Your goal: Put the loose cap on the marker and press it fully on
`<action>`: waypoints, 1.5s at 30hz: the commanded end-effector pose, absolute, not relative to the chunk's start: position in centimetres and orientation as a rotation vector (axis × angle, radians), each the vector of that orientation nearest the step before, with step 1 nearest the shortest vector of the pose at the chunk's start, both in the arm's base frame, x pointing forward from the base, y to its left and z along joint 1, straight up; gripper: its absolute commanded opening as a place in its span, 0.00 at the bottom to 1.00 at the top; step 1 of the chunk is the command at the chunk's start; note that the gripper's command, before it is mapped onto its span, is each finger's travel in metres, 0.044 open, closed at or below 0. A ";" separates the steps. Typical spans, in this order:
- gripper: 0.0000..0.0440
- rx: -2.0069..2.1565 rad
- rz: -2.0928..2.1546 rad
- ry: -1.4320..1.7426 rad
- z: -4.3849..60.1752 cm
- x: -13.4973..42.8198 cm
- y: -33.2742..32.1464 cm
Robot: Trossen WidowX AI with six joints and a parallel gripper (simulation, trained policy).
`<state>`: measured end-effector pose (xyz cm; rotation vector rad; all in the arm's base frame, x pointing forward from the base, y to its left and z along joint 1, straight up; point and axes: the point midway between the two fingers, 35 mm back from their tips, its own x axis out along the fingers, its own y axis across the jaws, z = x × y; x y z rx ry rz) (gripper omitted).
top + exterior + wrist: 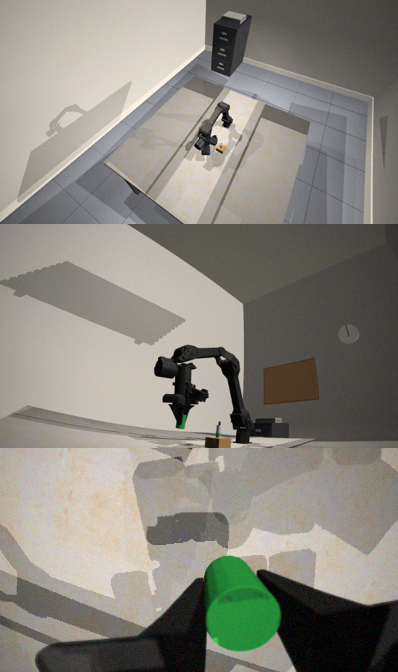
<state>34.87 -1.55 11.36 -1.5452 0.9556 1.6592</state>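
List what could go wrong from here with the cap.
- The green cap hangs between the gripper's fingertips, above the table; a weak pinch might drop it.
- The marker's narrow tip points up, so an off-centre descent could catch the rim or tip the holder block.

No readable text or numbers
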 end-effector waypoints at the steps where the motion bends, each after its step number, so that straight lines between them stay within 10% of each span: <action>1: 0.14 -1.580 1.670 0.917 12.9 34.6 -0.3; 45: 0.00 -1.651 1.907 0.791 15.8 26.2 8.0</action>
